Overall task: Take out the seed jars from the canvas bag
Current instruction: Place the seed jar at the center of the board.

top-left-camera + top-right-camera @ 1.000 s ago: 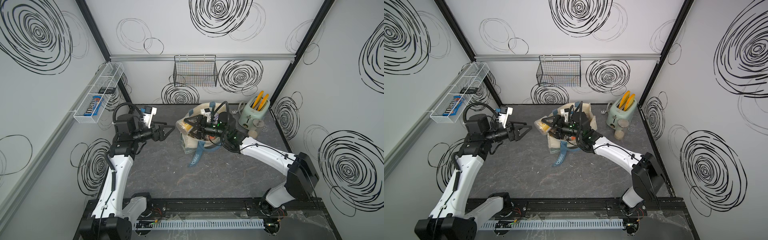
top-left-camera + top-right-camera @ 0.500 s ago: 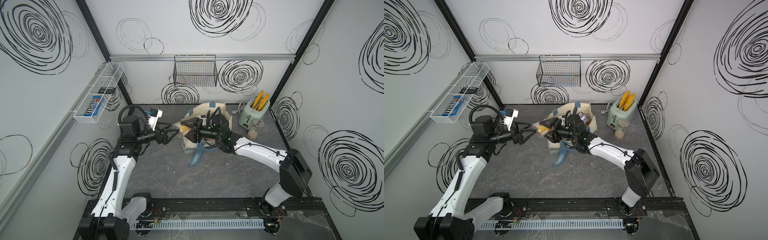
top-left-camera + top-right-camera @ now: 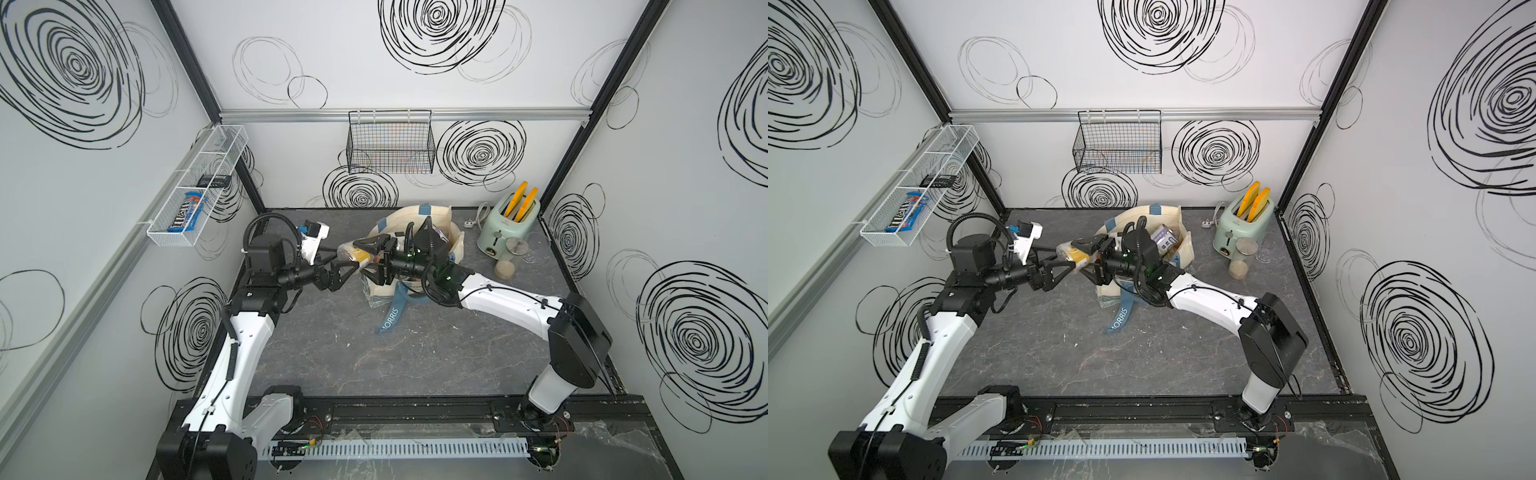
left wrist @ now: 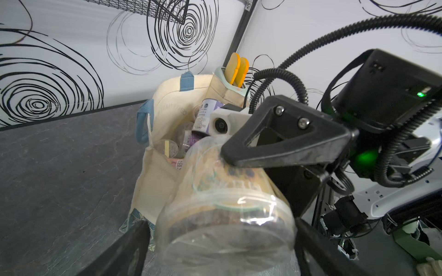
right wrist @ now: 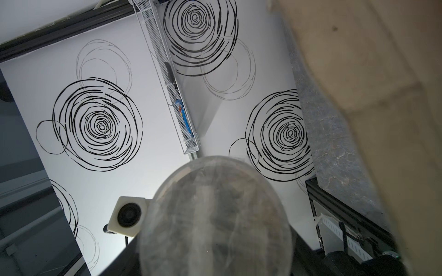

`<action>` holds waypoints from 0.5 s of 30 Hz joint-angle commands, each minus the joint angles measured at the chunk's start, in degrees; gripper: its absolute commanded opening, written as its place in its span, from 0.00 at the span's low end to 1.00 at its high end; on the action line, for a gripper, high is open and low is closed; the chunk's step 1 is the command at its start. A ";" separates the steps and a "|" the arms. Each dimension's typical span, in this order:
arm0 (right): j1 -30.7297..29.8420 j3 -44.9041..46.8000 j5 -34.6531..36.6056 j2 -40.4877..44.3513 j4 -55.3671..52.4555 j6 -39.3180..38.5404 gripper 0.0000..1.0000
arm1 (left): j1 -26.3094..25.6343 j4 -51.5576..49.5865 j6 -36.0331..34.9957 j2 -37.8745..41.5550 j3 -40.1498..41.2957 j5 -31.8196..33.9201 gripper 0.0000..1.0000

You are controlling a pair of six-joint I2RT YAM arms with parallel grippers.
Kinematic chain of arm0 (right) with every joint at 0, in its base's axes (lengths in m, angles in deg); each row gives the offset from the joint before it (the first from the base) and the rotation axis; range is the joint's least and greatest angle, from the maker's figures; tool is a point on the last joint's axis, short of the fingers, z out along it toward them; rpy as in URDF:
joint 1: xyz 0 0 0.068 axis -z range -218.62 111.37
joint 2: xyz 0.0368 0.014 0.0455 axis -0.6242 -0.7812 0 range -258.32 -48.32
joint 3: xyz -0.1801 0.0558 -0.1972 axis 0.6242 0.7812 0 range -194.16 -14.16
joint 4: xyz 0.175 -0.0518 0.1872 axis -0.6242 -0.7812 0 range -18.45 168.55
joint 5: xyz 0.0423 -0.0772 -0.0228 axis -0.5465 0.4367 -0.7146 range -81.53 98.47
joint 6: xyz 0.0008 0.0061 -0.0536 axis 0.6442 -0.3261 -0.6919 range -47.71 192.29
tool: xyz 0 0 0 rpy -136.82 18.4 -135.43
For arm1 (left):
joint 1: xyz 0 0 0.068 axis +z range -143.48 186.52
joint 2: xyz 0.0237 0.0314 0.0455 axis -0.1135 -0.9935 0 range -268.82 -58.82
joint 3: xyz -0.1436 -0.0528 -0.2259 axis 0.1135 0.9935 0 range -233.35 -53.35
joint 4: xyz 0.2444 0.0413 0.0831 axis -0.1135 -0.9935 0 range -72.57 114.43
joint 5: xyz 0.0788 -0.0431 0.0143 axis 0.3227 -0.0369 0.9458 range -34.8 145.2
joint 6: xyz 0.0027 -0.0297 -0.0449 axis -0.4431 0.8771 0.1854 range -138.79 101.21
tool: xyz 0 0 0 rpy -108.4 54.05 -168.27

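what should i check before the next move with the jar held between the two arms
1. Right pincer grip on the seed jar: ok, closed on it, with the jar on its side in the air.
2. Jar out of the canvas bag: ok, held outside it, beside the bag.
3. Left pincer ready to take it: ok, wide open, one finger on each side of the jar.
4. Left fingers touching the jar: cannot tell.
5. Lid shut: cannot tell.
6. Bag emptied: not ok, other jars lie inside.
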 commanded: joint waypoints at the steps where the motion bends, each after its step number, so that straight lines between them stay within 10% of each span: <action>1: -0.46 -2.32 1.47 -0.08 2.94 1.53 0.70 | -0.97 1.80 0.81 0.20 0.91 0.07 0.96; 15: -1.88 -1.97 5.98 0.27 1.23 1.64 0.70 | -1.41 12.43 12.72 -1.11 2.89 -0.03 0.96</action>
